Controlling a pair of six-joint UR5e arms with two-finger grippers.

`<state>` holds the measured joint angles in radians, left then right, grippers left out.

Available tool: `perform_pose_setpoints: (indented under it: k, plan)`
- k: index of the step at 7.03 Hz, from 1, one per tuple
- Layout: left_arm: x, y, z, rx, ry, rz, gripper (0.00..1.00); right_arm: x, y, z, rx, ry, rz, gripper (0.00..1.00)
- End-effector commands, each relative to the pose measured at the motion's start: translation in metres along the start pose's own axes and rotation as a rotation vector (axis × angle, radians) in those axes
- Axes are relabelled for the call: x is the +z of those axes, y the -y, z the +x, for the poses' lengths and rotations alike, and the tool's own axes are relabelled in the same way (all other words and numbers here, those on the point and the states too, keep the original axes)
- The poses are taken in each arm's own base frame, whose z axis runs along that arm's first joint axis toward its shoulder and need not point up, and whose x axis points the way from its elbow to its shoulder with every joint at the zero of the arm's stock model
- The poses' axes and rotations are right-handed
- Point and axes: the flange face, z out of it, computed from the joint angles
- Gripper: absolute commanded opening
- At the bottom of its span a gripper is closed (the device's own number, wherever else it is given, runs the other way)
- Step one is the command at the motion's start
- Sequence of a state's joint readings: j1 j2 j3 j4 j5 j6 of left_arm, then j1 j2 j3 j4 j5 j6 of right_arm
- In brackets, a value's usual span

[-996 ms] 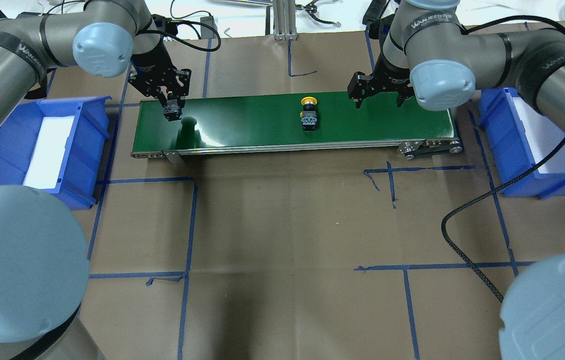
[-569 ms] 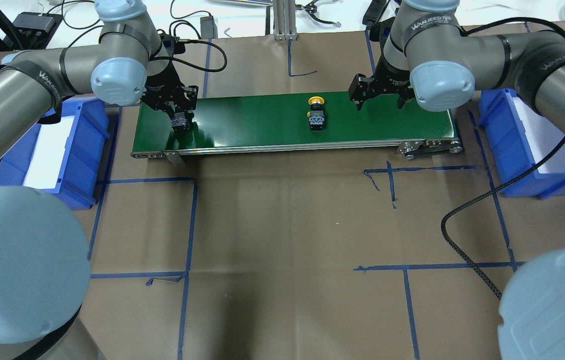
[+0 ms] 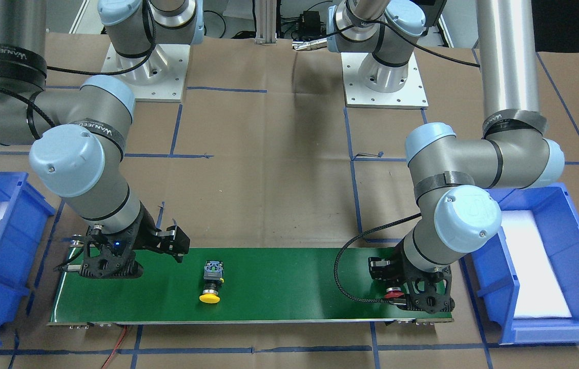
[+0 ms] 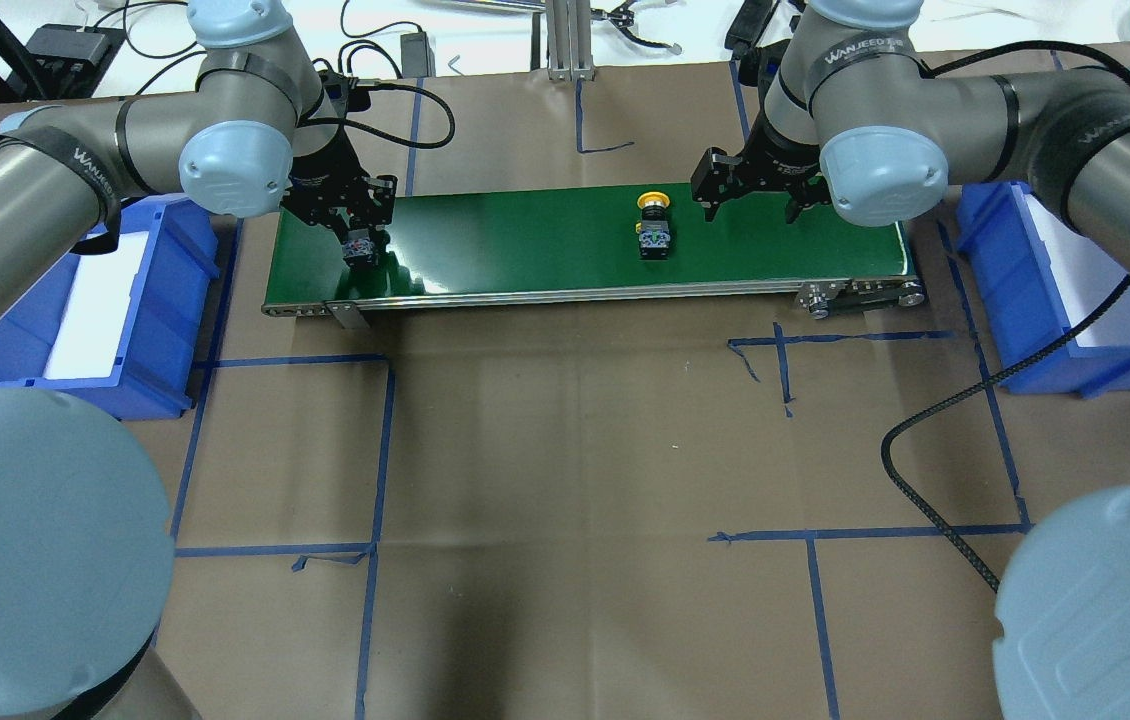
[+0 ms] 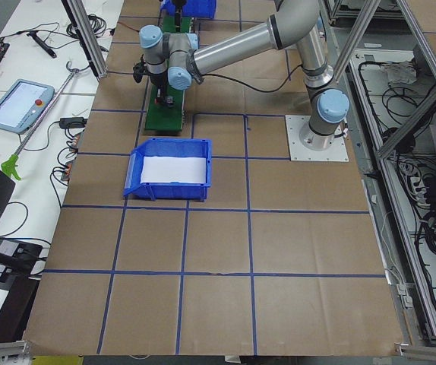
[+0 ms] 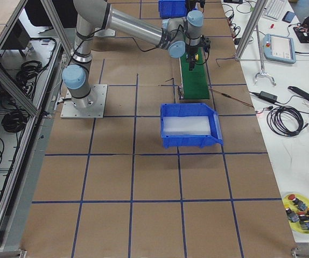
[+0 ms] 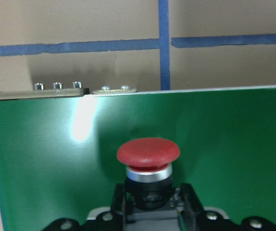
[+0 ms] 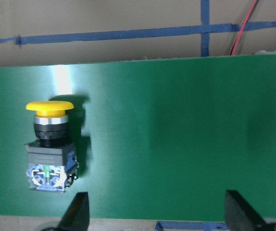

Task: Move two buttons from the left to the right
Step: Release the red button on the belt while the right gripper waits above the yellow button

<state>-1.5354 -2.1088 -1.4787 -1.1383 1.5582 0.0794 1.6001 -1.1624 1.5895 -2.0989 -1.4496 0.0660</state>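
So neither is delivered yet: the yellow-capped push-button point(image 4: 652, 225) lies on the green conveyor belt point(image 4: 525, 250) near the spread right gripper point(image 4: 753, 207), while the left gripper point(image 4: 357, 243) pinches the red-capped push-button point(image 7: 148, 154) at the belt's left end.

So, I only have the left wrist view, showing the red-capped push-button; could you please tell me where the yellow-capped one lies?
Observer: The yellow-capped push-button lies on its side on the green conveyor belt, right of its middle, cap pointing away from the robot.
Operator: Is the right hand on it?
Observer: No, the right hand hangs open just to its right, not touching it.
Operator: And the drop-off?
Observer: A blue plastic bin with a white liner sits just past the belt's right end.
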Motion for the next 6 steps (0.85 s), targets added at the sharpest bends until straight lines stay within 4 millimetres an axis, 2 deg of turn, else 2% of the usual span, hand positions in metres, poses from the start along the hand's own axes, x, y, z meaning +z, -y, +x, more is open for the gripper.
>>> perform_pose_setpoints:
  k: [1, 2, 3, 5, 6]
  plan:
    - [-0.008, 0.002, 0.000, -0.002, 0.003, 0.014, 1.00, 0.010, 0.005, -0.002, 0.069, 0.036, -0.014, 0.99]
    - [-0.027, 0.003, -0.001, -0.004, 0.008, 0.039, 1.00, 0.010, 0.006, 0.000, 0.075, 0.019, -0.009, 1.00]
    - [-0.060, -0.003, -0.006, -0.011, 0.010, 0.049, 1.00, 0.011, 0.007, 0.000, 0.080, 0.017, -0.003, 1.00]
    - [-0.144, -0.021, -0.009, -0.016, 0.016, 0.035, 1.00, 0.016, 0.008, 0.002, 0.121, 0.004, -0.003, 0.99]
    - [-0.170, -0.034, -0.006, -0.015, 0.014, 0.023, 1.00, 0.021, 0.009, 0.004, 0.130, -0.010, -0.009, 0.99]
